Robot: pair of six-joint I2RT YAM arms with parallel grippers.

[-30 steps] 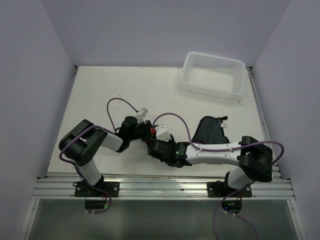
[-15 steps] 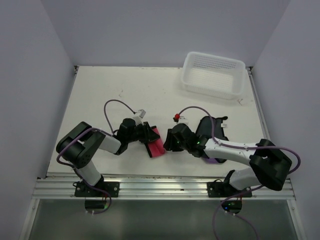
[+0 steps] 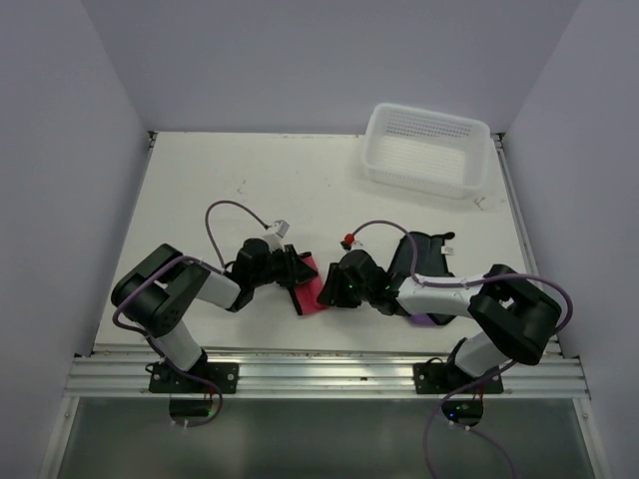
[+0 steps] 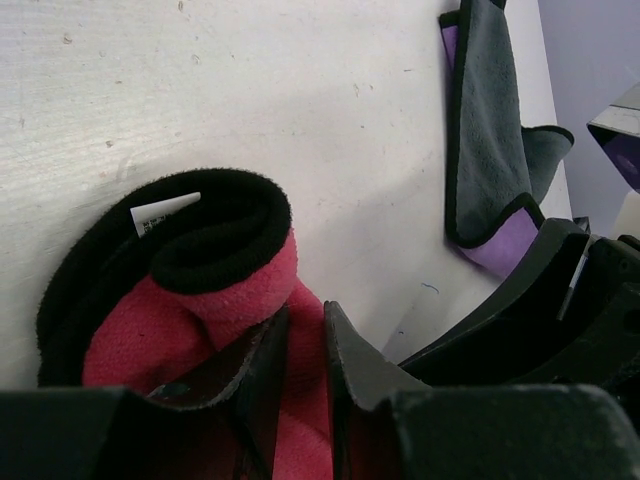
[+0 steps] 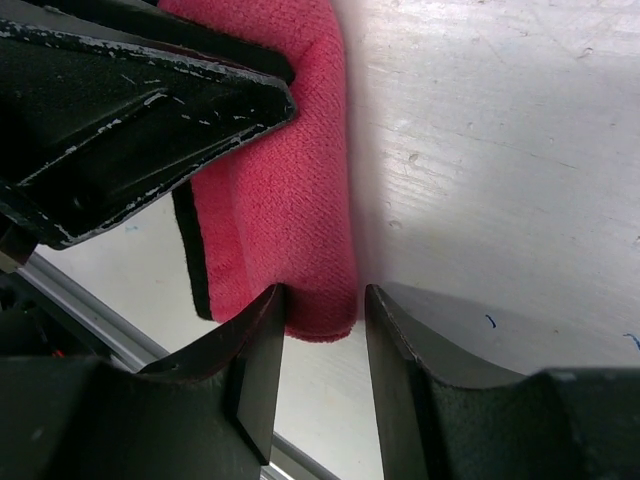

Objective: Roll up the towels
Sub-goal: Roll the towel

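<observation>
A pink-red towel (image 3: 313, 290) with a black edge lies between the two grippers near the table's front. In the left wrist view its far end (image 4: 200, 285) is curled into a loose roll with a white tag. My left gripper (image 4: 305, 340) (image 3: 295, 271) is shut on the flat pink part. My right gripper (image 5: 322, 310) (image 3: 327, 287) stands open around the towel's near end (image 5: 290, 190); one finger touches the cloth, the other is apart from it. The purple towel (image 4: 490, 150) (image 3: 427, 261), dark side up, lies flat to the right, partly under the right arm.
A white perforated basket (image 3: 427, 150) stands at the back right. The metal rail (image 3: 319, 374) of the table's front edge runs in front of the pink towel's near end. In the right wrist view the left gripper's black body (image 5: 130, 110) crowds in from the upper left.
The right arm swung off the pink towel, uncovering it, then brought its gripper back left to the towel's end with narrower jaws. The left gripper stayed on the cloth.
</observation>
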